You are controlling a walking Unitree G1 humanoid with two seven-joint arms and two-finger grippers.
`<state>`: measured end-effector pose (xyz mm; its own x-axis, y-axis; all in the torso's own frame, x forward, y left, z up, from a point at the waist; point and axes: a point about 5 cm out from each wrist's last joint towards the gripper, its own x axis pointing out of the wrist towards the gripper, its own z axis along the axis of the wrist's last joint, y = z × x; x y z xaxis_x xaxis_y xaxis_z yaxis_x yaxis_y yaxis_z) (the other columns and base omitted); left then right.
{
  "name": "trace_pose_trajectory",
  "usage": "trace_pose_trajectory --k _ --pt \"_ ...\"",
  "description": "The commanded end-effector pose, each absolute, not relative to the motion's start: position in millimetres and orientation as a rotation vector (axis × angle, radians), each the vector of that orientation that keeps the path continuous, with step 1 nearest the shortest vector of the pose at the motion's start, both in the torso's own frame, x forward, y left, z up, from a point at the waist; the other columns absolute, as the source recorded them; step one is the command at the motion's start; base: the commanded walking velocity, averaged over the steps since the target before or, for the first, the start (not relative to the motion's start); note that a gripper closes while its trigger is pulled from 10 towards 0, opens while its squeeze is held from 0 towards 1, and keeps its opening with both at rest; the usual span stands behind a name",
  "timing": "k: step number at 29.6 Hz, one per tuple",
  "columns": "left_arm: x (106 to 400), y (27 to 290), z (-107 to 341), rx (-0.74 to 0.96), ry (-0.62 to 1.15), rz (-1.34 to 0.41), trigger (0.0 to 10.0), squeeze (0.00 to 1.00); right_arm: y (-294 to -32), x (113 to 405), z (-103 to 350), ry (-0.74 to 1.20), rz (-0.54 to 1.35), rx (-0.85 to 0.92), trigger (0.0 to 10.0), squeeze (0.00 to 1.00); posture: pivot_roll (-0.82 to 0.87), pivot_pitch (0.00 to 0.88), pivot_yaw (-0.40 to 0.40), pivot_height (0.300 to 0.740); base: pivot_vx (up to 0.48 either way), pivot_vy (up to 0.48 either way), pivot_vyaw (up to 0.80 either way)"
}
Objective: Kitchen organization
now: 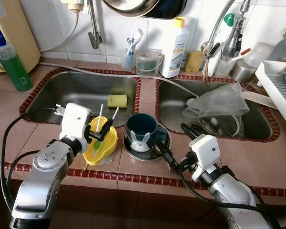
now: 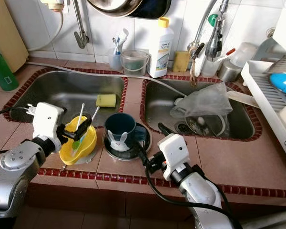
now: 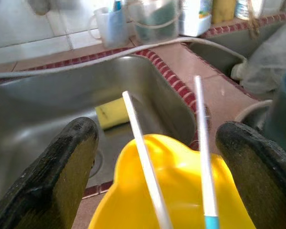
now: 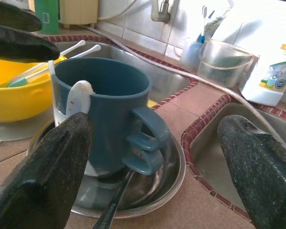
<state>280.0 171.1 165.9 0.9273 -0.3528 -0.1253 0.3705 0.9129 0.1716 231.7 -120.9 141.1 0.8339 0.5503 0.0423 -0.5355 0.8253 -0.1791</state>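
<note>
Left eye view: yellow plastic bowl (image 1: 103, 143) holding white sticks sits on the counter left of the dark blue mug (image 1: 141, 130), which stands in a shallow steel dish (image 1: 159, 145).

Left wrist view: left gripper (image 3: 155, 143) spread around the bowl.

Right wrist view: right gripper (image 4: 157, 152) spread, just before the mug.

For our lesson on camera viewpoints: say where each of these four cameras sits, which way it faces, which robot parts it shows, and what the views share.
Left eye: on the head, looking forward and down at the counter and both sinks; both arms show, left gripper open at the yellow bowl.
Right eye: same head, same scene, seen a little to the side.
Left wrist: on the left wrist, looking over the bowl into the left sink; black fingers show.
Right wrist: on the right wrist, facing the blue mug; open fingers show.
Shared: the bowl, in all four views.
</note>
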Motion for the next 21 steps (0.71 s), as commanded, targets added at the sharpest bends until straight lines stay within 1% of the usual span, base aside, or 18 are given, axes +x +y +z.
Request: trace_pose_trajectory --k 1,8,10,15,20,21 --pt "277 167 172 0.210 0.063 -0.407 10.0 0.00 -120 229 146 -0.105 0.599 -0.162 10.0 0.00 -0.03 0.080 -0.005 0.740 0.000 0.000 0.00" --pt "278 163 184 0.224 0.019 -0.459 10.0 0.00 -120 235 154 -0.130 0.597 -0.150 10.0 0.00 -0.03 0.070 0.000 0.740 0.000 0.000 0.00" --pt "280 164 189 0.221 0.000 -0.454 10.0 0.00 -120 237 159 -0.165 0.613 -0.149 10.0 0.00 -0.03 0.069 -0.001 0.740 0.000 0.000 0.00" --pt "282 163 197 0.199 -0.018 -0.459 10.0 0.00 -121 242 165 -0.189 0.576 -0.116 10.0 0.00 -0.03 0.060 -0.001 0.740 0.000 0.000 0.00" --pt "280 153 201 0.206 -0.038 -0.515 10.0 0.00 -118 247 170 -0.201 0.563 -0.101 10.0 0.00 -0.03 0.050 -0.005 0.740 0.000 0.000 0.00" --pt "278 149 202 0.221 -0.040 -0.549 10.0 0.00 -118 248 170 -0.202 0.563 -0.101 10.0 0.00 -0.03 0.049 -0.005 0.740 0.000 0.000 0.00"
